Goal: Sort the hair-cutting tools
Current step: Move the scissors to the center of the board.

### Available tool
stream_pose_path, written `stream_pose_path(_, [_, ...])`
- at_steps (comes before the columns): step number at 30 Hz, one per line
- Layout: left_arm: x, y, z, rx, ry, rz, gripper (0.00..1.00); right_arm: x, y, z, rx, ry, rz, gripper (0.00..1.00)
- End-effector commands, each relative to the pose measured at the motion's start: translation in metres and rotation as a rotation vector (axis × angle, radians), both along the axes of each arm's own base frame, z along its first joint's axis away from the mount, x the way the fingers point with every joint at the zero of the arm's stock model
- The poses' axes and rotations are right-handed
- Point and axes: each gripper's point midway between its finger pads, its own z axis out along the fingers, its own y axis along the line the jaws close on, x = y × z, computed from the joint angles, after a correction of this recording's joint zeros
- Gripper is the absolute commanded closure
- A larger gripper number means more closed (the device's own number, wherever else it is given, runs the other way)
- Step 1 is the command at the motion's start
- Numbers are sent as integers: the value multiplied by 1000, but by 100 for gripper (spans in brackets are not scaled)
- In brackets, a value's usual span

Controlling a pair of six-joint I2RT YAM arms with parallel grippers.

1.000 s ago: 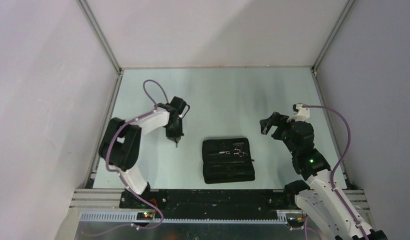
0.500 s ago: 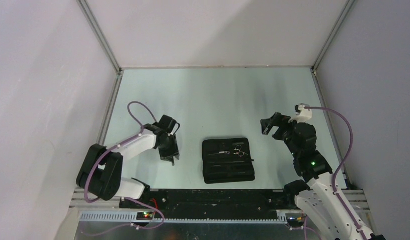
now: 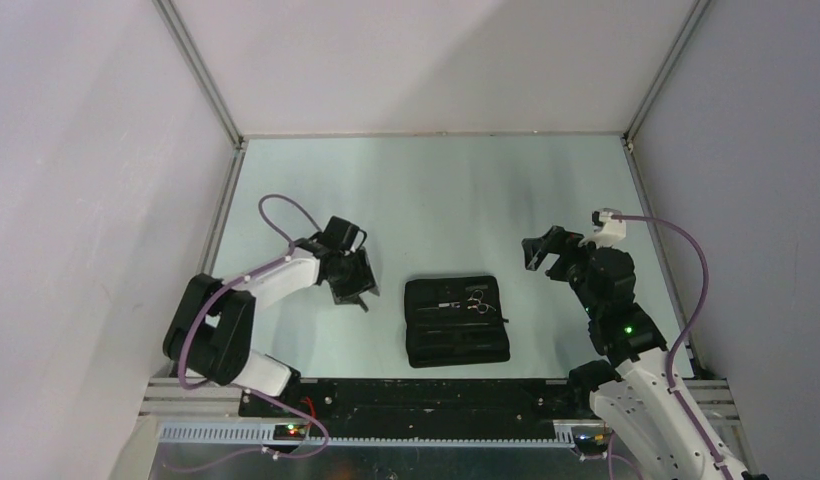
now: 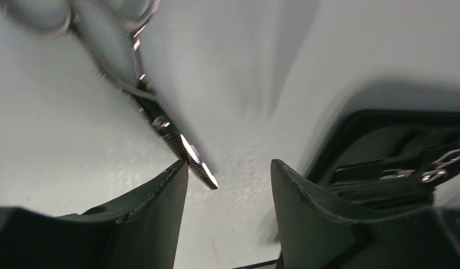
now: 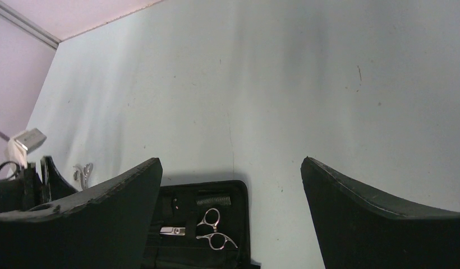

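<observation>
left fingers (image 4: pixel 152 216) spread wide, low over the worktop (image 4: pixel 59 140), one scissors (image 4: pixel 185 154) lying loose toward upper left. right fingers (image 5: pixel 385 218) wide too, second scissors (image 5: pixel 214 227) sitting in the black pouch (image 5: pixel 242 213) at bottom center

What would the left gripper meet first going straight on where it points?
Likely the scissors lying on the table: their toothed blade tip sits between the left gripper's open fingers, near one of them. Depth unclear.

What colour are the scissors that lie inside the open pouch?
Shiny silver metal. The scissors show best in the right wrist view, against the black pouch.
</observation>
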Motion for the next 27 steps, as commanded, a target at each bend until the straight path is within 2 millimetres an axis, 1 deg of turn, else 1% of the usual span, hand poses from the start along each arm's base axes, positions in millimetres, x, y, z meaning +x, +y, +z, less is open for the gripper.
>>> stream_pose_path(1, [61, -31, 36, -86, -170, 3, 38, 2, -2, 1, 2, -5, -11, 1])
stream_pose_path(4, [77, -44, 40, -126, -179, -4, 34, 2, -2, 0, 1, -2, -12, 1])
stream_pose_path(5, [84, -52, 41, -152, -183, -11, 34, 2, -2, 0, 0, 0, -13, 1])
stream_pose_path(7, [91, -59, 42, -174, -178, -23, 32, 2, -2, 0, -1, 1, -11, 1])
stream_pose_path(8, [93, -60, 43, -172, -181, -28, 32, 2, -2, -1, -2, 2, -11, 1])
stream_pose_path(9, [96, -59, 49, -159, -193, -45, 31, 1, -2, -1, -2, 2, -9, 1])
stream_pose_path(11, [100, -49, 61, -98, -227, -82, 29, 1, 0, -1, -2, 2, -1, 1])
stream_pose_path(12, [103, -39, 67, -51, -250, -88, 29, 1, 0, -1, -4, 3, 4, 1])
stream_pose_path(13, [101, -30, 72, 8, -246, -139, 29, 2, 1, -2, -4, 4, 5, 1])
stream_pose_path(14, [104, -15, 75, 85, -260, -145, 29, 2, 2, -2, -2, 5, 10, 1])
stream_pose_path(15, [102, -3, 79, 157, -253, -201, 29, 2, 2, -3, -1, 7, 12, 1])
stream_pose_path(16, [101, 11, 80, 230, -235, -211, 30, 2, 3, -4, 1, 8, 15, 1])
stream_pose_path(17, [100, 20, 80, 276, -230, -261, 30, 2, 3, -5, 1, 10, 17, 1])
stream_pose_path(18, [99, 30, 78, 319, -203, -274, 31, 2, 3, -4, 2, 9, 17, 1])
stream_pose_path(21, [97, 43, 69, 376, -151, -368, 34, 2, 3, -3, 1, 4, 15, 1])
stream_pose_path(24, [95, 49, 54, 393, -86, -428, 39, 1, 2, -2, 1, 1, 11, 1])
stream_pose_path(27, [97, 50, 40, 397, -49, -462, 46, 1, 2, -3, 0, 2, 10, 1])
